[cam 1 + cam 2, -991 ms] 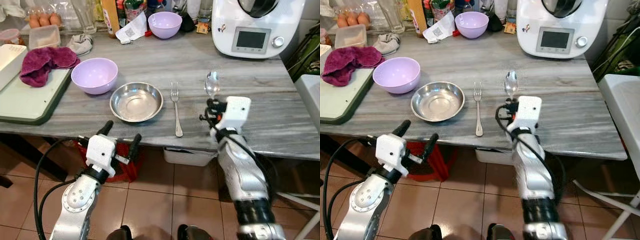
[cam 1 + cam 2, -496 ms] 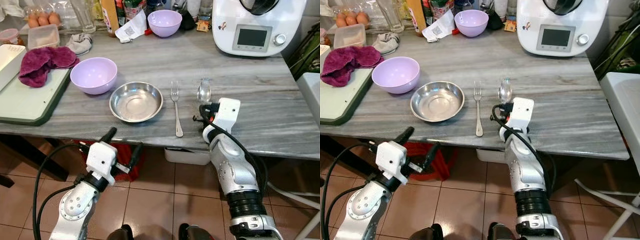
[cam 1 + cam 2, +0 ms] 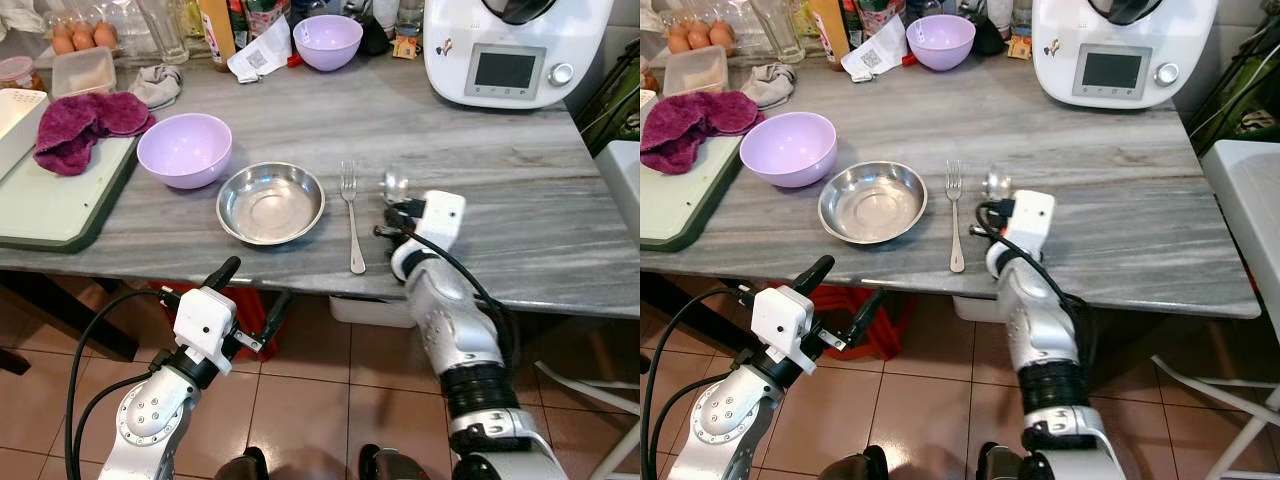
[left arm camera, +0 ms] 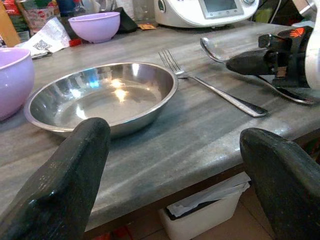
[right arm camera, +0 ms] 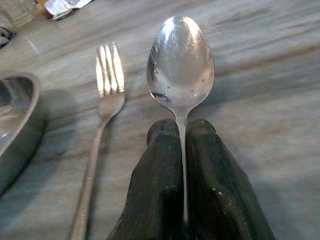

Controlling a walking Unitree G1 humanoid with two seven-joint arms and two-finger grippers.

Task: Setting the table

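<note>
Right end effector clamped on spoon, now nearer the fork than a second ago.

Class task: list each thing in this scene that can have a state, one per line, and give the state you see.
spoon: clamped by its handle, bowl pointing forward over the table
right gripper: shut on the spoon
left gripper: open, holding nothing, just in front of the table's edge
fork: lying flat, tines pointing away from the robot
steel bowl: upright, empty
near purple bowl: upright, empty
far purple bowl: upright
kitchen machine: screen dark
</note>
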